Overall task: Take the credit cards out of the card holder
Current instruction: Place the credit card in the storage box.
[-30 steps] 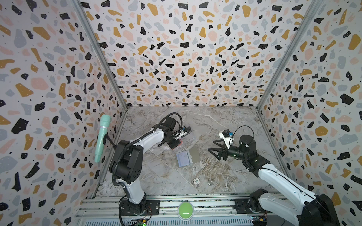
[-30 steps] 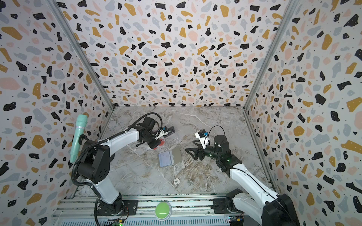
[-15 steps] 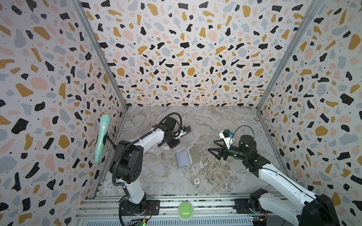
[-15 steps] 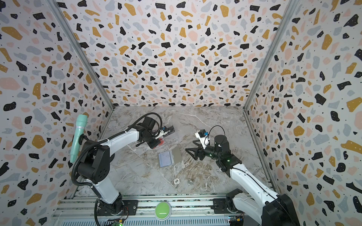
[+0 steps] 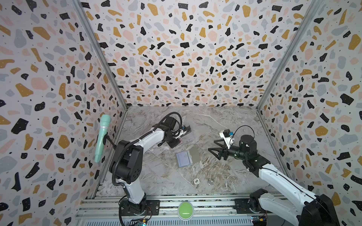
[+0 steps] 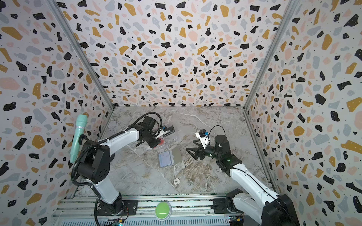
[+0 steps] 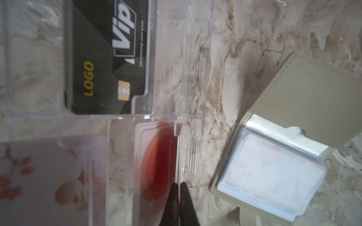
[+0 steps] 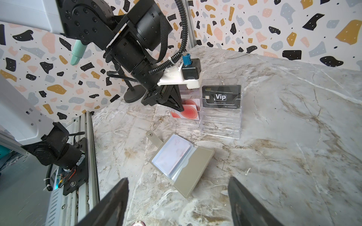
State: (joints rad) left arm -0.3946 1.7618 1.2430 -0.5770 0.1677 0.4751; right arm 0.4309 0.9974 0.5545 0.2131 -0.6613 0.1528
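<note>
Roughly mid-tabletop, the card holder lies open, grey cover flat. One pale pinkish card sits in its top sleeve. Just beyond it a clear tray holds one black VIP card and two red-circle cards, counted in the right wrist view. Only the left wrist view shows a fourth, a flowered card, blurred.

Left arm reaches forward, wrist bent down. Left pincer clenched, tips at a red-circle card's edge; pinching it or not, cannot tell. Right arm stretched low, right pincer released, aimed at the card holder from well apart.

One poker chip and one small metal disc lie side by side nearer the rail.
</note>
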